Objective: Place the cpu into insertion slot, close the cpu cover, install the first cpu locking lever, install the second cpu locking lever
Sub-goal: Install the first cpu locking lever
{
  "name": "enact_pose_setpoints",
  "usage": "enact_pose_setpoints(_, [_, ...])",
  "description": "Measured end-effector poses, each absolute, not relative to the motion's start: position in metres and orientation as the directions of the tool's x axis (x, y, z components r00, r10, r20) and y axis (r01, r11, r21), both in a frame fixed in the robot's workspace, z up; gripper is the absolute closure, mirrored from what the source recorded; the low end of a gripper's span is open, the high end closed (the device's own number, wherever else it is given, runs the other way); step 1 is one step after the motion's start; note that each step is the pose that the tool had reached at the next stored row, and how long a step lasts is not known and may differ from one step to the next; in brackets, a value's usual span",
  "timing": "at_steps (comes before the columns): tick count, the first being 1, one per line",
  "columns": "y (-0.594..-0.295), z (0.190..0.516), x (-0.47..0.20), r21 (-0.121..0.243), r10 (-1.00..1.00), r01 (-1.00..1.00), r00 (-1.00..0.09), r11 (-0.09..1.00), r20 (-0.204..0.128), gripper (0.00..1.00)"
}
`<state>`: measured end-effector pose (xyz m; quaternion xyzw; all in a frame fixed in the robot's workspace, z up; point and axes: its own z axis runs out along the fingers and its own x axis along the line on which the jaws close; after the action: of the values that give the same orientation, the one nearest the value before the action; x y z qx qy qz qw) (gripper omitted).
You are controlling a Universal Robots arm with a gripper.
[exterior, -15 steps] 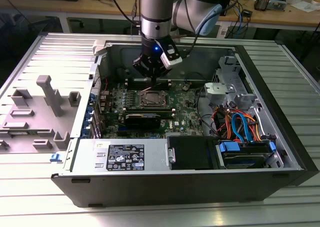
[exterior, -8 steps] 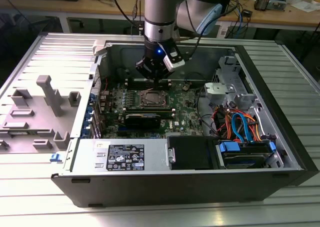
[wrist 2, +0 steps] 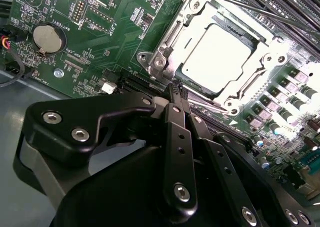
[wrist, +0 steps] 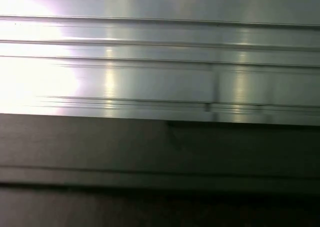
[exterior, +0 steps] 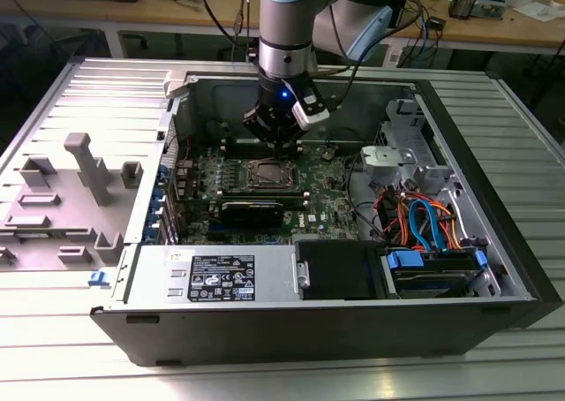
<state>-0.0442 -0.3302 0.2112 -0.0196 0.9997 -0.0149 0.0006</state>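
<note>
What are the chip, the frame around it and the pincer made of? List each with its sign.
The chip looks metal-topped: dull pale silver, soft glare. The frame is probably stamped steel: bright, sharp reflections. The pincer is matt black with bolted links; metal or plastic, unclear.

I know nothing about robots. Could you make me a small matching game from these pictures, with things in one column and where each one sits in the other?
Things:
1. cpu
2. gripper
3. coin battery
4. grey fixture

Places:
A. on the green board, away from the chip
B. outside the computer case, on the exterior view's left
C. framed by the closed cpu cover
D. close beside the cpu cover's corner

Pairs: 1-C, 2-D, 3-A, 4-B.
</note>
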Motion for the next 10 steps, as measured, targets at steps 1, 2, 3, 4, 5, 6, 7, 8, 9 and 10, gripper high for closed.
enact_pose_setpoints(1, [-0.3302, 0.2104, -0.0438, -0.03, -0.039, -0.039, -0.999, 0.999, -0.001, 0.89])
enact_pose_setpoints(2, [-0.3302, 0.2099, -0.0436, -0.03, -0.039, -0.039, -0.999, 0.999, -0.001, 0.89])
enact_pose_setpoints(3, [-0.3302, 0.2095, -0.0433, -0.03, -0.039, -0.039, -0.999, 0.999, -0.001, 0.89])
enact_pose_setpoints(4, [-0.3301, 0.2091, -0.0431, -0.03, -0.039, -0.039, -0.999, 0.999, -0.001, 0.89])
enact_pose_setpoints(5, [-0.3301, 0.2089, -0.043, -0.03, -0.039, -0.039, -0.999, 0.999, -0.001, 0.89])
enact_pose_setpoints(6, [-0.3301, 0.2078, -0.0426, -0.03, -0.039, -0.039, -0.999, 0.999, -0.001, 0.89])
enact_pose_setpoints(7, [-0.3302, 0.2071, -0.0424, -0.03, -0.039, -0.039, -0.999, 0.999, 0.0, 0.89])
enact_pose_setpoints(8, [-0.3301, 0.2071, -0.0423, -0.03, -0.039, -0.039, -0.999, 0.999, -0.001, 0.89])
enact_pose_setpoints(9, [-0.3301, 0.207, -0.0422, -0.03, -0.039, -0.039, -0.999, 0.999, -0.001, 0.89])
enact_pose_setpoints(10, [-0.3301, 0.207, -0.0423, -0.03, -0.039, -0.039, -0.999, 0.999, -0.001, 0.89])
